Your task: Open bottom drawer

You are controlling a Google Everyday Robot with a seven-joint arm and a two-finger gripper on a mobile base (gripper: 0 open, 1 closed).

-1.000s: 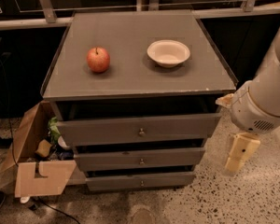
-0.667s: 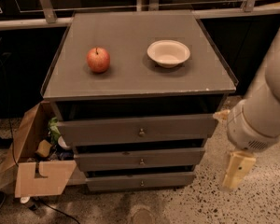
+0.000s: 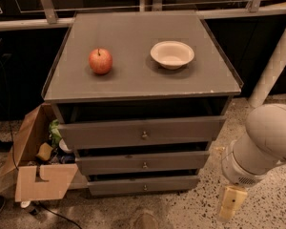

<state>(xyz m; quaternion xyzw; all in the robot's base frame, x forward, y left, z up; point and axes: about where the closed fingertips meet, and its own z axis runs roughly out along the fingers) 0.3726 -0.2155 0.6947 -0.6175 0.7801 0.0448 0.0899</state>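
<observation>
The bottom drawer [image 3: 144,186] is the narrowest grey-brown front at the foot of the cabinet, with a small brass knob [image 3: 144,187] at its centre. It sits pushed in, about level with the fronts above. Above it are the mid-sized drawer [image 3: 143,163] and the widest top drawer [image 3: 142,132]. My white arm [image 3: 262,144] comes in from the right. My gripper [image 3: 229,202] hangs low at the lower right, beside the cabinet's right corner and apart from the bottom drawer.
A red apple [image 3: 100,61] and a white bowl [image 3: 172,54] rest on the cabinet top [image 3: 138,87]. An open cardboard box [image 3: 35,166] with clutter stands on the floor to the left. A speckled floor [image 3: 181,213] lies in front. A white post [image 3: 276,61] stands at the right.
My arm and gripper have moved downward and slightly left, toward the floor beside the cabinet. The drawers, apple and bowl have not moved.
</observation>
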